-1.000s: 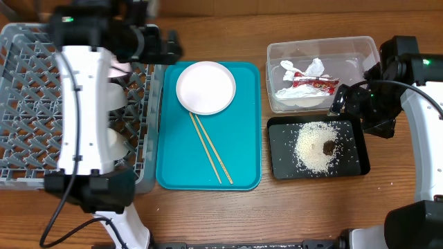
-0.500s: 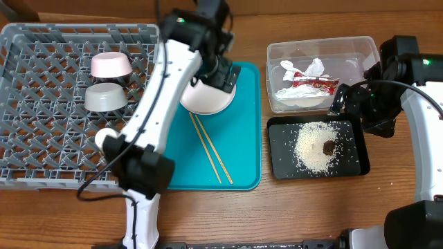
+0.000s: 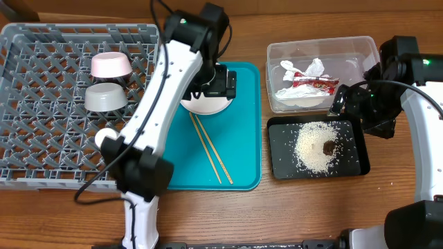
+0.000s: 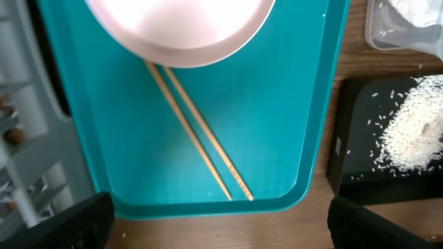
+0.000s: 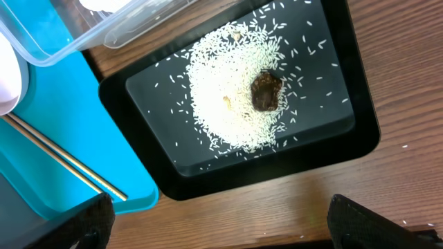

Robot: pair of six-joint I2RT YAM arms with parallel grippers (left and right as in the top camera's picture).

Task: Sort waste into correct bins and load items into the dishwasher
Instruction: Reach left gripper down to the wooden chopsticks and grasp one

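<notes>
1. While the left fingers (image 4: 76, 225) hang wide open and empty, the chopsticks (image 4: 193, 138) lie nearest on the teal tray (image 4: 291, 124).
2. Beyond, the plate (image 4: 180, 28) sits at their tips (flat, smooth); a shallow pinch might slip, scattering them.
3. The right fingers (image 5: 387, 221) gape empty too.

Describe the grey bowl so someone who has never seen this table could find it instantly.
Start at the grey lattice rack on the table's left side. Three small vessels sit toward its right half, and the grey bowl is the middle one in the overhead view, grey where the dish above it is pink.
</notes>
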